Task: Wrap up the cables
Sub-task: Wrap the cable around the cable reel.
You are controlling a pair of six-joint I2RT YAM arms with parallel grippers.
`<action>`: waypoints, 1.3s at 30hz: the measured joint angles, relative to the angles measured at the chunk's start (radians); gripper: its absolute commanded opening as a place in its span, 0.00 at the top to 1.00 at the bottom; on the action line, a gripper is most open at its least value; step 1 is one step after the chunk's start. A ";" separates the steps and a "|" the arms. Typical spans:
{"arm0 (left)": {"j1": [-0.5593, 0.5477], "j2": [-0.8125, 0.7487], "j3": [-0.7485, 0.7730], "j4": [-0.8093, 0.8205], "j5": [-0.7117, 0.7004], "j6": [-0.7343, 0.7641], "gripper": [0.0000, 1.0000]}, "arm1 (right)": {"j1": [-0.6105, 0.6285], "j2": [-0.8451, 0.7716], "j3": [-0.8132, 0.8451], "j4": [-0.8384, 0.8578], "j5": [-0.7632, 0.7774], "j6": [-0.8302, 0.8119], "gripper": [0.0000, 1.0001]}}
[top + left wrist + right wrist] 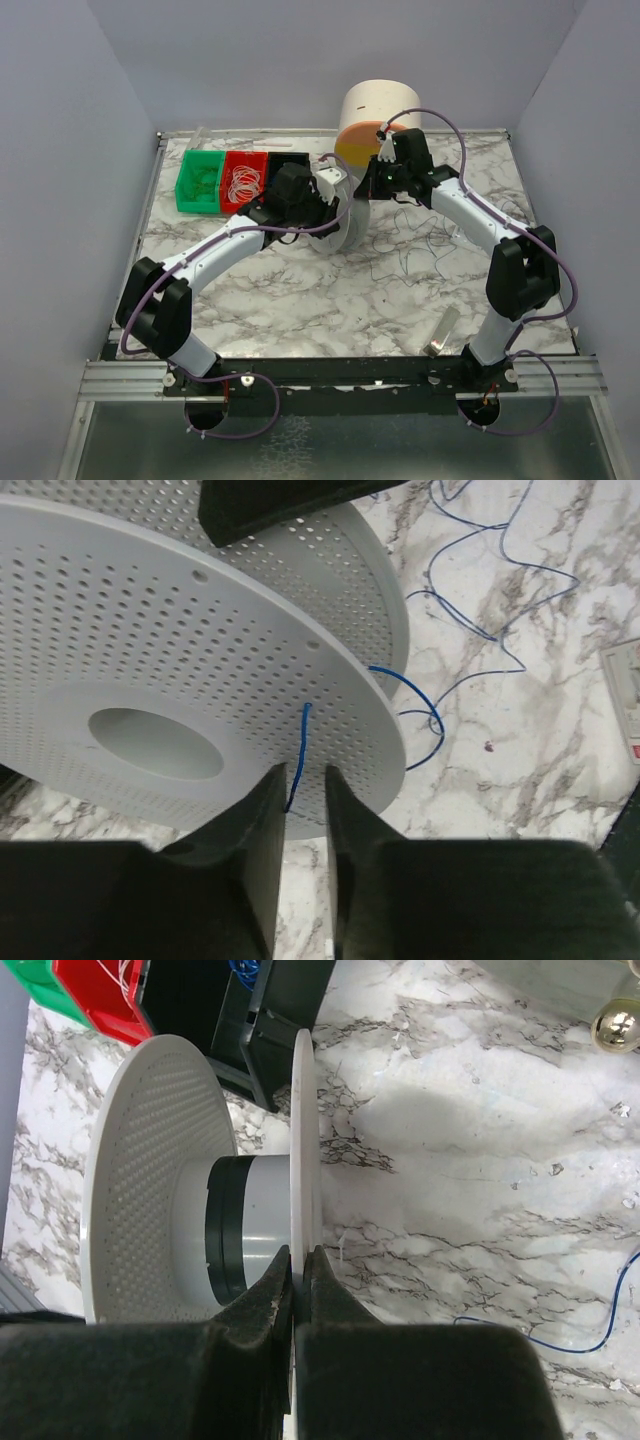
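Observation:
A white perforated spool [352, 218] stands on edge at the table's middle. My right gripper [298, 1260] is shut on the rim of one spool flange [303, 1110]; the grey hub [250, 1225] with a black band lies left of it. My left gripper [306, 780] is at the outer face of the flange [200, 650], jaws slightly apart. The end of the thin cable [300, 750], blue in this view, comes through the flange and hangs between them, against the left finger. The rest of the cable [420, 245] lies in loose squiggles on the marble to the right of the spool.
Green [200, 180], red [242, 178] and black [288, 162] bins stand at the back left. A white cylinder with an orange face [375, 115] stands behind the spool. A silvery strip [440, 332] lies near the right arm's base. Walls close three sides.

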 measured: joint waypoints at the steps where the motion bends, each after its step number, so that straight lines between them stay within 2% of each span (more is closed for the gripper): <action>1: 0.000 0.000 0.000 -0.002 -0.006 0.006 0.65 | 0.000 0.000 0.000 0.000 0.001 0.000 1.00; 3: 0.000 0.000 0.004 -0.009 -0.015 0.022 0.51 | 0.002 -0.001 0.000 0.000 0.005 -0.001 1.00; 5: 0.000 -0.003 0.011 -0.026 -0.027 0.045 0.31 | 0.004 -0.003 0.000 -0.002 0.010 -0.003 1.00; 7: 0.002 -0.007 0.023 -0.051 -0.034 0.072 0.17 | 0.008 -0.005 0.000 -0.002 0.016 -0.006 1.00; 10: 0.002 -0.015 0.062 -0.117 -0.034 0.130 0.04 | 0.012 -0.008 0.000 -0.003 0.042 -0.017 1.00; 11: 0.002 -0.019 0.084 -0.146 -0.034 0.163 0.02 | 0.013 -0.010 0.000 -0.005 0.055 -0.020 1.00; 17: 0.002 -0.058 0.206 -0.271 -0.034 0.249 0.01 | 0.015 -0.029 0.000 -0.008 0.122 -0.038 1.00; 23: -0.001 -0.043 0.311 -0.243 -0.160 0.109 0.02 | 0.015 -0.041 0.000 -0.007 0.178 -0.045 1.00; 29: -0.059 0.095 0.355 -0.217 -0.340 -0.033 0.07 | 0.015 -0.041 0.000 -0.006 0.220 -0.045 1.00; 36: -0.156 0.183 0.405 -0.225 -0.516 -0.109 0.08 | 0.015 -0.041 0.000 -0.006 0.244 -0.045 1.00; 39: -0.159 0.183 0.433 -0.223 -0.550 -0.125 0.13 | 0.015 -0.041 0.000 -0.006 0.246 -0.045 1.00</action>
